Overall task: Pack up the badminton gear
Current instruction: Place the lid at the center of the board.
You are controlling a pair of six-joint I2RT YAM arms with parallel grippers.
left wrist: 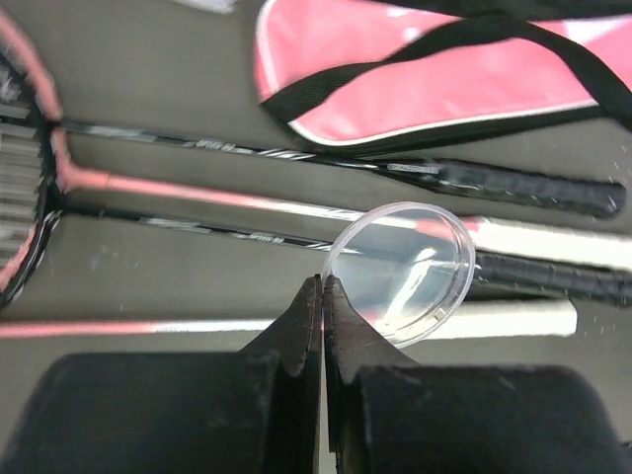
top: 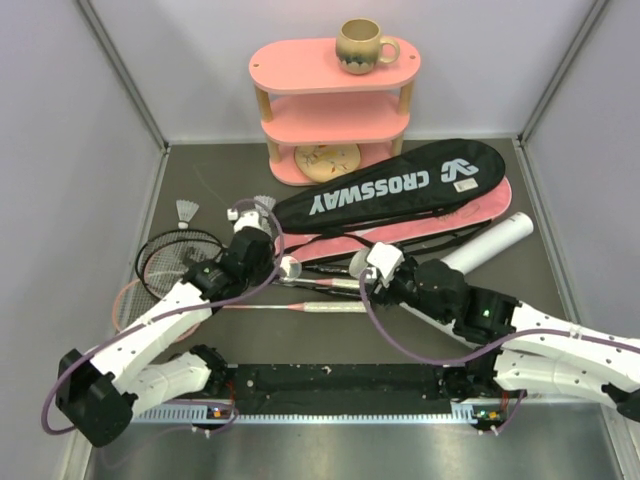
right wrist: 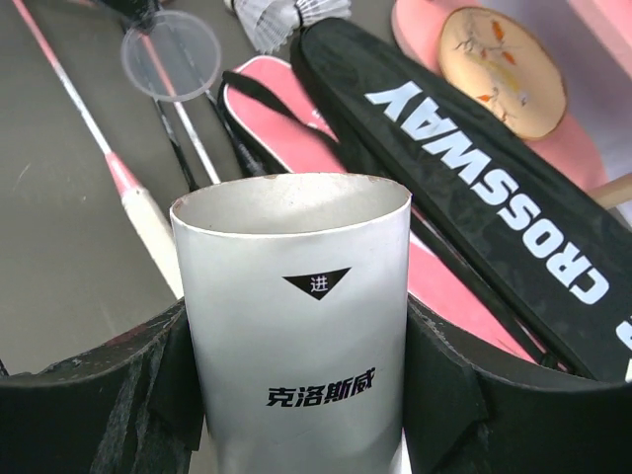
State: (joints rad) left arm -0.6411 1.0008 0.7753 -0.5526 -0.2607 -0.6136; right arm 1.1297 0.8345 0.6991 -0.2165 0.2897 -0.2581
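My left gripper (left wrist: 323, 281) is shut on the rim of a clear round lid (left wrist: 400, 272), held over the racket shafts (left wrist: 247, 202). My right gripper (right wrist: 296, 331) is shut on a white tube (right wrist: 296, 296), its pads pressing both sides just behind the open end. In the top view the tube (top: 490, 245) runs to the front right, and the two grippers face each other mid-table. The black CROSSWAY bag (top: 400, 185) lies over the pink bag (top: 425, 232). Racket heads (top: 180, 255) lie at the left. Three shuttlecocks (top: 187, 212) (top: 265, 203) stand behind them.
A pink three-tier shelf (top: 335, 110) stands at the back with a beige mug (top: 360, 45) on top and a round coaster (top: 327, 158) on its lowest tier. Grey walls close in the left, right and back. A black rail (top: 330, 380) runs between the arm bases.
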